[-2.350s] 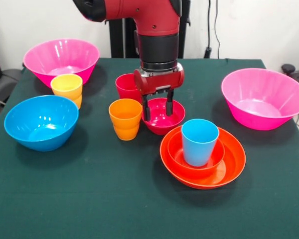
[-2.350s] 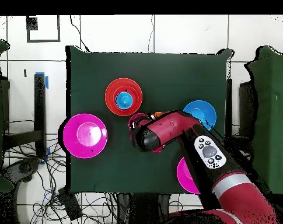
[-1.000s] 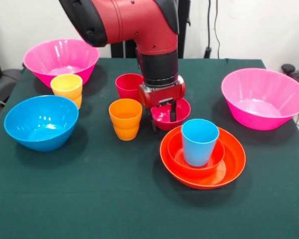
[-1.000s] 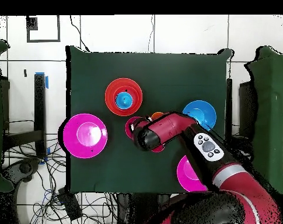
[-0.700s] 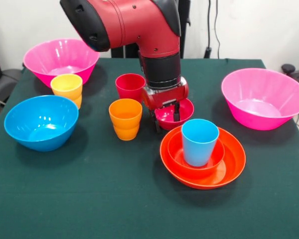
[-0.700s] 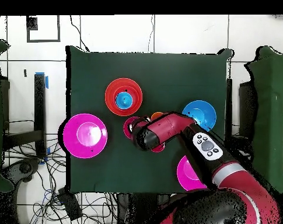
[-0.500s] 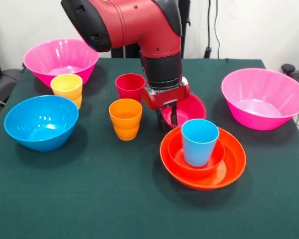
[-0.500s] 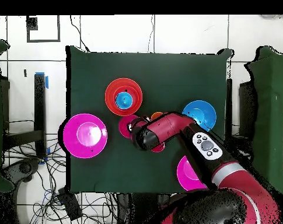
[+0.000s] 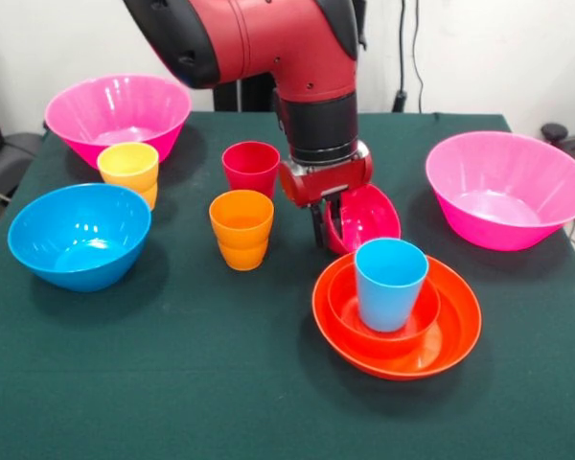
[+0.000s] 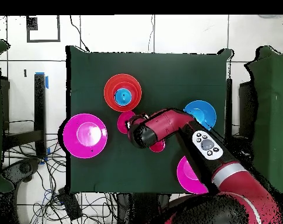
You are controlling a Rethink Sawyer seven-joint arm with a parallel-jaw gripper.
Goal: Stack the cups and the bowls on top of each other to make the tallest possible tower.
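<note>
My gripper (image 9: 327, 233) is shut on the near-left rim of the small crimson bowl (image 9: 366, 215), which hangs tilted on edge just behind the orange stack. That stack is a blue cup (image 9: 390, 284) standing in a small orange bowl (image 9: 347, 305), inside the wide shallow orange bowl (image 9: 452, 328). The orange cup (image 9: 241, 228) and red cup (image 9: 250, 167) stand left of the gripper. Further left the yellow cup (image 9: 129, 172) stands by the blue bowl (image 9: 80, 235). In the overhead view the crimson bowl (image 10: 125, 121) shows beside the arm's end, below the orange stack (image 10: 112, 89).
Two large pink bowls stand at the back left (image 9: 118, 112) and at the right (image 9: 508, 189). The arm (image 10: 178, 129) crosses the table's middle in the overhead view and hides part of one pink bowl (image 10: 186, 173). Green cloth covers the table (image 9: 172, 383).
The gripper closed on the crimson bowl's rim and carried it right, tipping it up on edge. The orange stack with the blue cup slid slightly toward the front right.
</note>
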